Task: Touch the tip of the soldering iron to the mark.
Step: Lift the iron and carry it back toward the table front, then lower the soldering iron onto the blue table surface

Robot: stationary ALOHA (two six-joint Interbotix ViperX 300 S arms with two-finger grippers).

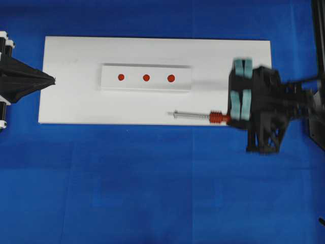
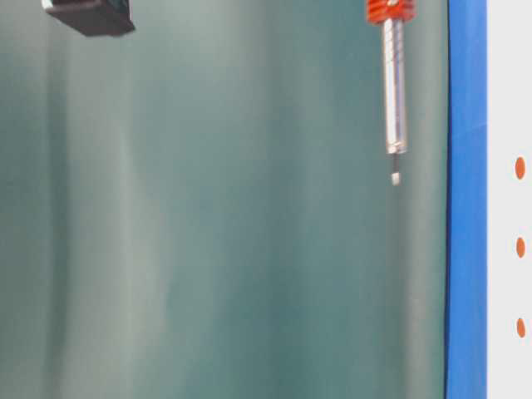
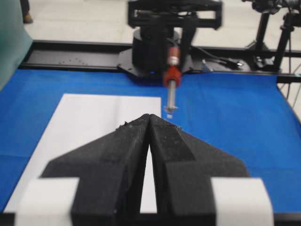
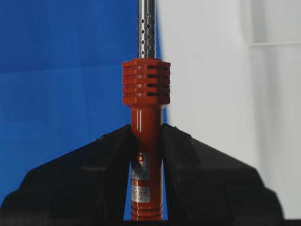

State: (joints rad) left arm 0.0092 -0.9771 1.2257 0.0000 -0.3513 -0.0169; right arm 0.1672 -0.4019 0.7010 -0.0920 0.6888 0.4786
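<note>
My right gripper (image 1: 228, 119) is shut on the red-orange handle of the soldering iron (image 1: 203, 116). The silver shaft points left over the front edge of the white board (image 1: 76, 101). In the right wrist view the fingers (image 4: 113, 155) clamp the soldering iron (image 4: 146, 80) below its ribbed collar. The mark (image 1: 146, 78) is the middle red dot on the raised white strip (image 1: 133, 84), behind and left of the tip. The table-level view shows the soldering iron (image 2: 394, 91) held off the surface and apart from the mark (image 2: 520, 247). My left gripper (image 1: 52, 80) is shut and empty at the board's left edge.
Two outer red dots (image 1: 121, 77) (image 1: 171, 78) flank the mark on the strip. Blue cloth (image 1: 152, 183) covers the table around the board. In the left wrist view the left gripper (image 3: 149, 116) points across the board (image 3: 94, 117) towards the right arm's base (image 3: 155, 47).
</note>
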